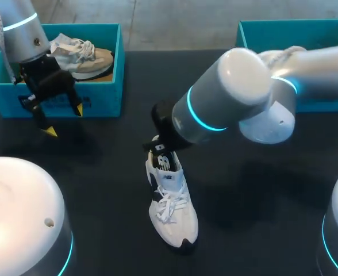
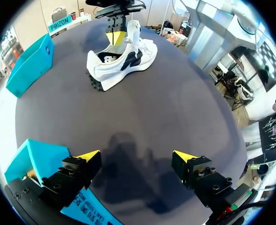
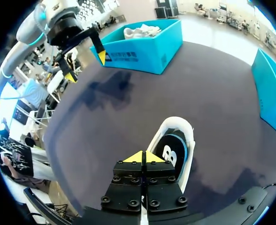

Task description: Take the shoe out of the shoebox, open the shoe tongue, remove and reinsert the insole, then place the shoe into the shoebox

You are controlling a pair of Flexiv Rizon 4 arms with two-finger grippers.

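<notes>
On the dark table (image 1: pixel 100 172) a white sneaker (image 1: pixel 172 213) lies at centre, with the right gripper (image 3: pixel 143 157) closed above its heel. The left gripper (image 1: pixel 65 121) is wide, upper left.

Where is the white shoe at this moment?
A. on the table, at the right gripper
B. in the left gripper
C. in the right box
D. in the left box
A: the white shoe lies on the table with the right gripper at its opening; the left gripper is open and empty.
</notes>
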